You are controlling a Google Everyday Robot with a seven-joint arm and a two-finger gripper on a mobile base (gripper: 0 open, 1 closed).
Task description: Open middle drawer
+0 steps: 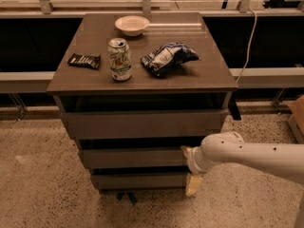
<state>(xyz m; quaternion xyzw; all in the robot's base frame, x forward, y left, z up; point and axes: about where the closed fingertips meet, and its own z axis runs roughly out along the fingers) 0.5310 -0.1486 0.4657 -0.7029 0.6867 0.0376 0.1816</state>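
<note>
Okay, starting left on the cabinet top: bar lying flat near the left edge, then can upright near it, bowl further back, crumpled bag right of the can. Only the bowl set well back from the front edge, so probably safe from a drawer pull. Still worth a smooth pull for that upright can's sake.

Below that, three plain fronts stacked, no handles. Top drawer tallest and widest, bottom drawer smallest. Middle drawer sandwiched between, looking shut, with a dark gap along its top edge. Guessing at that gap as the only grab point, given no handle.

Over on the right: gripper down low by the right ends of the middle and bottom fronts, touching or just beside them, hard to say which. Carried on a white arm reaching in from the right. Makes sense as a low side approach, aiming to hook an edge of the front. Fully open, not holding anything.

Looks like the reach step, pull not yet begun. Next move probably calls for getting onto the middle front's lip rather than the bottom one. Easy to catch the wrong drawer from down there.
</note>
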